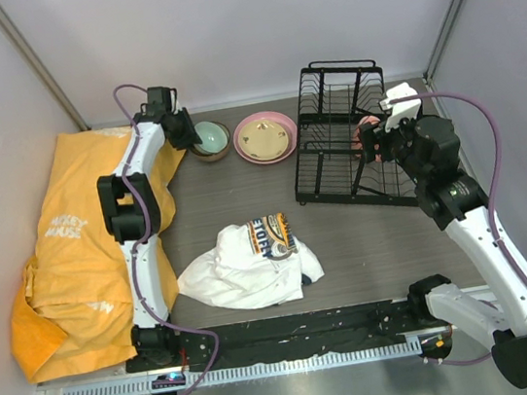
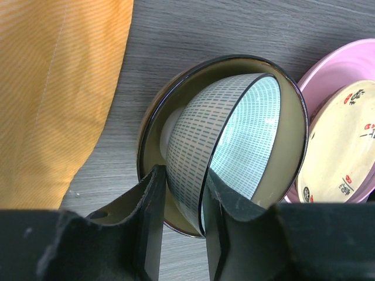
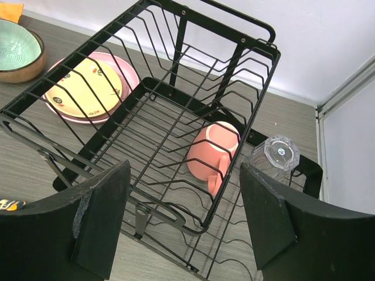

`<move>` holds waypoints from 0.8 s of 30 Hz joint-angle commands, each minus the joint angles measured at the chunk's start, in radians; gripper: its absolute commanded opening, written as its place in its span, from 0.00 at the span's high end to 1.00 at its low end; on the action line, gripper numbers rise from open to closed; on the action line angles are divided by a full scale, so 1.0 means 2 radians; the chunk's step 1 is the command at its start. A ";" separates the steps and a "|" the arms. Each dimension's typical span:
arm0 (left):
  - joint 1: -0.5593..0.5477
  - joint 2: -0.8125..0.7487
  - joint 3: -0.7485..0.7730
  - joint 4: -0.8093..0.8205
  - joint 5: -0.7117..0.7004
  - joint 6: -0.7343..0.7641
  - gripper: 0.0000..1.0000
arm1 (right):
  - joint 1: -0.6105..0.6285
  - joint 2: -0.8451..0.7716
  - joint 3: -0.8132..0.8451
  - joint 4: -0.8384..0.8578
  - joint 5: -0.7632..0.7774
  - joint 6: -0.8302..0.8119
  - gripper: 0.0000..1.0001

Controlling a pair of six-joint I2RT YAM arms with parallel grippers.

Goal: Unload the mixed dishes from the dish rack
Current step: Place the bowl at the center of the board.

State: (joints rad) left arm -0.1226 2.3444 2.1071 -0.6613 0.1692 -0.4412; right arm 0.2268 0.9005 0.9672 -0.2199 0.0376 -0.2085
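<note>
Mint-green bowl sits between left tool fingers, seemingly.

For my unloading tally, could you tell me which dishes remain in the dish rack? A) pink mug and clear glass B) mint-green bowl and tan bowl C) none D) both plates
A: the pink mug and clear glass lie in the dish rack; bowls and plates sit outside.

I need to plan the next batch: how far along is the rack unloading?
Done: the cream plate sits on the pink plate, out on the table. In hand: the left gripper straddles the rim of the green bowl, nested in the tan bowl. Left: the pink mug and glass remain in the rack; the right gripper hovers open.
</note>
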 commanded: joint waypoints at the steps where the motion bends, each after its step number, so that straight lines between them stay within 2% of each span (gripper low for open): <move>1: -0.003 -0.001 0.019 0.012 0.011 0.004 0.65 | -0.001 -0.012 -0.003 0.027 0.009 -0.007 0.21; 5: -0.004 -0.002 0.020 0.012 0.012 0.005 0.61 | -0.001 -0.012 -0.007 0.029 0.010 -0.008 0.21; 12: -0.005 -0.009 0.026 0.009 0.011 0.010 0.45 | -0.001 -0.012 -0.016 0.037 0.007 -0.005 0.21; 24: -0.007 -0.038 0.029 0.009 0.004 0.017 0.42 | -0.001 -0.011 -0.022 0.042 0.004 -0.002 0.21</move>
State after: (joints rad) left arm -0.1318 2.3440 2.1242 -0.6567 0.1799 -0.4290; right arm 0.2268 0.8959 0.9302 -0.1864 0.0425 -0.2115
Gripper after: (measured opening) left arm 0.575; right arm 0.795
